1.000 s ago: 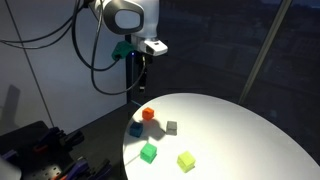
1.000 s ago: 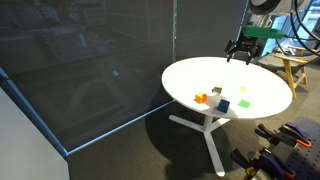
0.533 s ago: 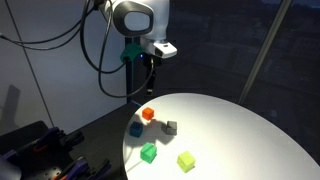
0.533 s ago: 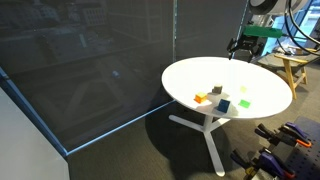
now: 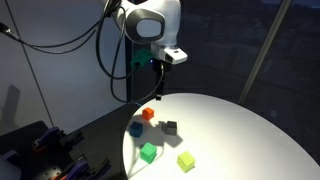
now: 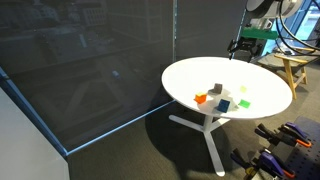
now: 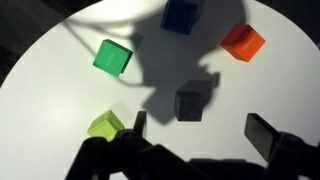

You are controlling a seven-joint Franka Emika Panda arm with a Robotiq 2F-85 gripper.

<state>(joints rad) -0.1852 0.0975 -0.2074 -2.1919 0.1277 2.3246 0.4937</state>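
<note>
The white, rounded arm (image 5: 168, 12) has a grey joint cap (image 5: 148, 26), green wrist block (image 5: 134, 59), black cables (image 5: 62, 42), dark jaws.

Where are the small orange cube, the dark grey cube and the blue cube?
small orange cube (image 7: 242, 41): wrist view, middle of its top face.
dark grey cube (image 7: 190, 103): wrist view, middle of its top face.
blue cube (image 7: 181, 14): wrist view, top face, by the picture's upper edge.

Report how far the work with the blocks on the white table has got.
Done: nothing visible; the blue block, orange block, green block, yellow block and dark block lie apart on the table. In hand: the gripper hangs open and empty above the dark block. Left: apparently every pick-up.
</note>
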